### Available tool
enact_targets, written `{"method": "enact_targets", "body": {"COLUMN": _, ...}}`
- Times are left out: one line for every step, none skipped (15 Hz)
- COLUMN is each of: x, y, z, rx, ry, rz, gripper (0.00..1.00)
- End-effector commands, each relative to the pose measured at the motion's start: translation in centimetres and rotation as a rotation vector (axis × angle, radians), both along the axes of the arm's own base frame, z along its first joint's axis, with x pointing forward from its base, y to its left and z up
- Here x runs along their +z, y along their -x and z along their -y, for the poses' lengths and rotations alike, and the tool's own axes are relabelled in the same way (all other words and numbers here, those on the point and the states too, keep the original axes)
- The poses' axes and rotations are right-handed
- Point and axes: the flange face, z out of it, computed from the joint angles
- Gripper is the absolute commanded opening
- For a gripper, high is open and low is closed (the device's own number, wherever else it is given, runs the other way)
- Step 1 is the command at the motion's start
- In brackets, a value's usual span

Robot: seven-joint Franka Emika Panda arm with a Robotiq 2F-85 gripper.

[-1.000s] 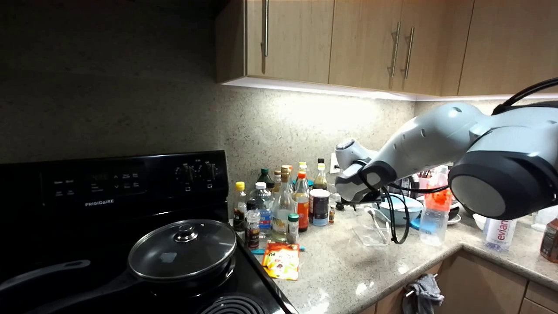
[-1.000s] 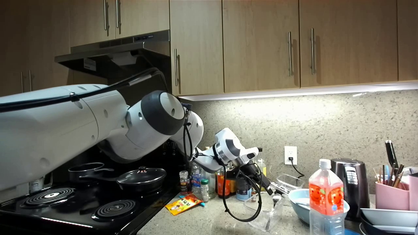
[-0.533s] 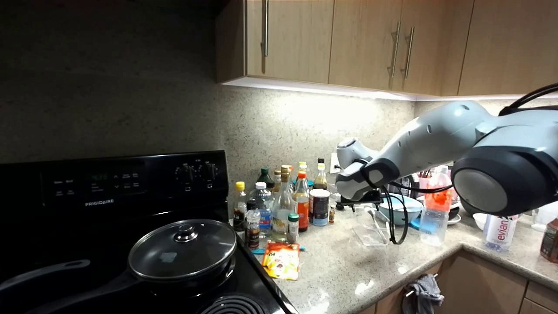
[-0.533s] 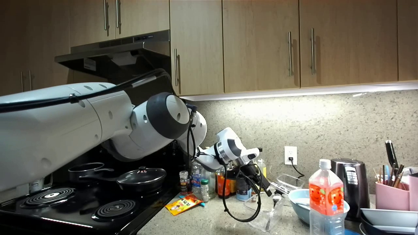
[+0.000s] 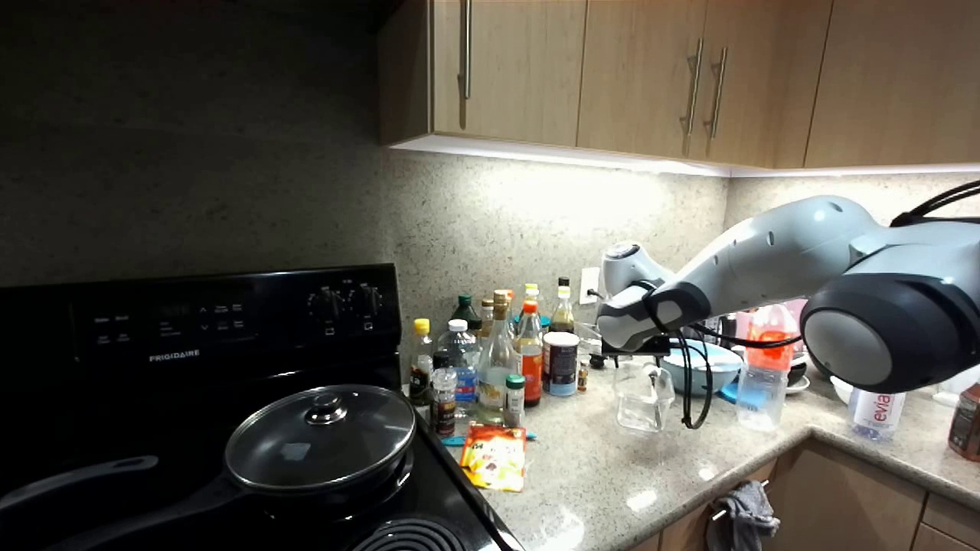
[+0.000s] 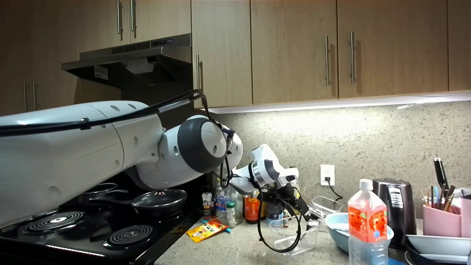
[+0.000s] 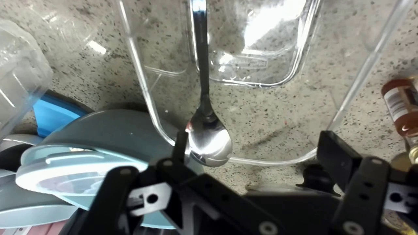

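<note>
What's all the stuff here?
box: one, clear, below jaws
spoon: one, silver, at box rim
stove: one, black, beside counter
pans: two, black, on stove
hood: one, grey, above stove
cabinets: several, tan, above and below counter
bottles: many, mixed, on counter
packet: one, orange, beside stove
bowls: several, mostly pale blue, on counter
appliance: one, dark, by bowls
utensil holder: one, pink, near appliance
cloth: one, grey, below counter
arm: one, white, over counter
jaws: two, black, open over box
</note>
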Motion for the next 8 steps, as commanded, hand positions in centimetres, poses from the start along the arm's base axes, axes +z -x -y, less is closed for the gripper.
{"method": "enact_targets", "body": {"x": -0.15, "y": -0.12, "z": 0.97, "rx": -0.022, "ry": 0.012, "rz": -0.001, "gripper": 1.00}}
{"method": "enact_targets", "body": {"x": -0.14, "y": -0.01, "z": 0.46, "rx": -0.006, "ry": 0.004, "rz": -0.001, "gripper": 1.00}}
{"method": "enact_targets", "body": {"x": -0.23, "y": 0.00, "z": 0.67, "rx": -0.009, "ry": 0.006, "rz": -0.002, "gripper": 1.00}}
{"method": "enact_targets", "body": {"x": -0.29, "y": -0.02, "z": 0.76, "rx": -0.009, "ry": 0.008, "rz": -0.001, "gripper": 1.00}}
{"method": "enact_targets", "body": {"x": -0.35, "y": -0.04, "z": 0.78, "rx": -0.009, "ry": 0.009, "rz": -0.001, "gripper": 1.00}}
{"method": "enact_targets", "body": {"x": -0.59, "y": 0.07, "z": 0.77, "rx": -0.015, "ry": -0.001, "rz": -0.010, "gripper": 1.00}}
{"method": "enact_targets", "body": {"x": -0.77, "y": 0.12, "z": 0.81, "rx": -0.020, "ry": -0.002, "rz": -0.013, "gripper": 1.00}}
{"method": "enact_targets", "body": {"x": -0.90, "y": 0.16, "z": 0.83, "rx": -0.026, "ry": -0.001, "rz": -0.015, "gripper": 1.00}}
